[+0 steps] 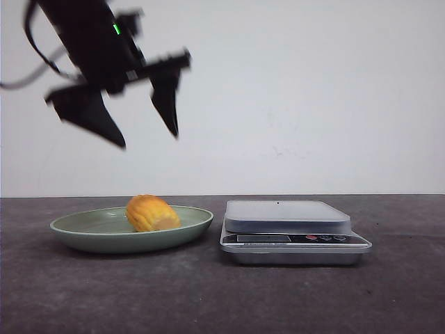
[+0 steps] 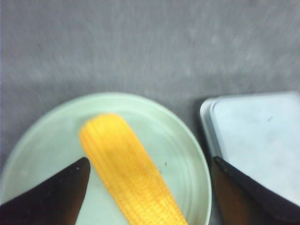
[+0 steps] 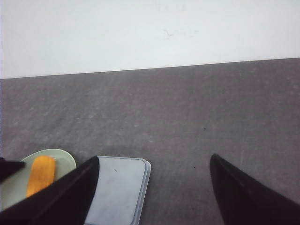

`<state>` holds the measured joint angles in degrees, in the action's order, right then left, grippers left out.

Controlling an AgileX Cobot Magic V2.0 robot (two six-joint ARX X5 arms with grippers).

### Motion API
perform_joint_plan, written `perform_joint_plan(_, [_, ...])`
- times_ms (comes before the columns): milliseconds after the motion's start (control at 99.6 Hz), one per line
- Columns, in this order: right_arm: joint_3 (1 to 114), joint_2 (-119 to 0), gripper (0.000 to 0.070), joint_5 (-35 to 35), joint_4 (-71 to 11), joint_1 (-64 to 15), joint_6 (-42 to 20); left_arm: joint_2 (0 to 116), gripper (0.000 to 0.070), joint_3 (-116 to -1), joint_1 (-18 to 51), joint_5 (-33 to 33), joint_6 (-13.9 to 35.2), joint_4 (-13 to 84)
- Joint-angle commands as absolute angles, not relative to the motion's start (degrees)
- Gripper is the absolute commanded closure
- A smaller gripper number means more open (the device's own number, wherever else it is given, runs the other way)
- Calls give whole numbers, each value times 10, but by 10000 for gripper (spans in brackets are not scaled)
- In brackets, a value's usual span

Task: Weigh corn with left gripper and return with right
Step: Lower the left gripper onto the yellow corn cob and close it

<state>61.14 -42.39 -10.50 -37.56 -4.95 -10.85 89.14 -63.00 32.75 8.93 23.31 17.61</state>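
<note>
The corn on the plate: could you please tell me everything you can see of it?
The corn is a short piece of cob, yellow-orange, with fine ribbed kernel rows that show best in the left wrist view. It looks whole and matte. It lies on its side inside the green plate, resting on the plate's floor, to the left of the scale. Nothing else touches it: the left hand hangs open in the air above it, and the right hand is also open and away from it.
</note>
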Motion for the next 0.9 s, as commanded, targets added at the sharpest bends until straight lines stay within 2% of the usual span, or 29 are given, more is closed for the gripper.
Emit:
perform_joint_plan(0, [620,-426,228,-105,-375,-52,-98,920,216,-637,333,95,252,170])
perform_joint_plan(301, [620,-426,229,-105,-378,-52,-98,989,217,-637,341,99,274,191])
perform_joint_plan(452, [620,-426,229,-105,-378,-52,-95,993,240,-637,343,111,276,195])
perform_joint_plan(492, [620,-426,229,-105,-378,-52,-94,993,287,-637,343,112,276,194])
perform_joint_plan(572, [620,-426,229,-105,-378,-52,-94,993,432,-637,343,111,275,194])
perform_joint_plan(612, [620,-426,229,-105,-378,-52,-94,993,477,-637,343,111,275,195])
perform_joint_plan(733, [620,-426,229,-105,-378,-52,-94,993,506,-637,343,111,270,197])
perform_joint_plan(783, [620,-425,229,-105,-380,-52,-94,993,592,-637,343,111,270,197])
perform_joint_plan(823, [620,-425,229,-105,-380,-52,-94,993,698,-637,343,110,264,197])
perform_joint_plan(893, [620,-425,229,-105,-382,-52,-94,993,697,-637,343,110,260,197])
